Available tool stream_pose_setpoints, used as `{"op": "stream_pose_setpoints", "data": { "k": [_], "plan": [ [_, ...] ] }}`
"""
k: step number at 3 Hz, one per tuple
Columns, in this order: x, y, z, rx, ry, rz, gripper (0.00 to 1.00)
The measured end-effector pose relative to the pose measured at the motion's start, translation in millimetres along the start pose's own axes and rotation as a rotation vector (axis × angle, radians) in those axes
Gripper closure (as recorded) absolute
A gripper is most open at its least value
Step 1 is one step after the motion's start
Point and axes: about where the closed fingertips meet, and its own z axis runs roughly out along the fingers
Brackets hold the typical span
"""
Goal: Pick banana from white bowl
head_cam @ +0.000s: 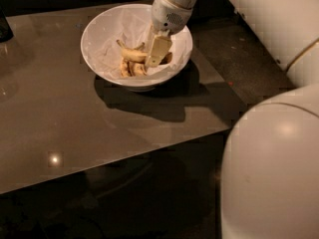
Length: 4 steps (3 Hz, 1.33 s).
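The banana (132, 59) is found inside the bowl (92, 40), near the middle, on top of some crinkly white paper (113, 30). It is made up of a few small bent yellow bits with brown spots and thin dark tips, and the bits are bunched close together. Nothing else is seen in the bowl but the paper and the banana. The bowl is set on the desk (75, 123), toward the far side. The gripper (156, 55) has been put down into the bowl from above, and it is right up against the right side of the banana, with its pale flat pad turned toward the camera. It cannot be told if the jaws are clenched or released, because the far side of them is hidden. The banana is thought to be very light, so it should be lifted with ease. It is also thought to be soft and a bit slick, so it could be squashed if it is pinched too hard, or it could be dropped if it is held too loosely. It is best held across the fat middle part of a bit, not by the thin dark tips, which could be snapped off. Care is needed so that the paper is not grabbed along with the banana, since the paper is loose and could be pulled up too. The bowl looks wide on top and small at the bottom, so it might be tipped if its side is bumped.
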Motion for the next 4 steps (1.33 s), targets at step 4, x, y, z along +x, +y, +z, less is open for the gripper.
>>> {"op": "stream_pose_setpoints", "data": {
  "k": [4],
  "plan": [
    [-8.6, 80.3, -53.5, 0.053, -0.051, 0.051, 1.00]
  ]
}}
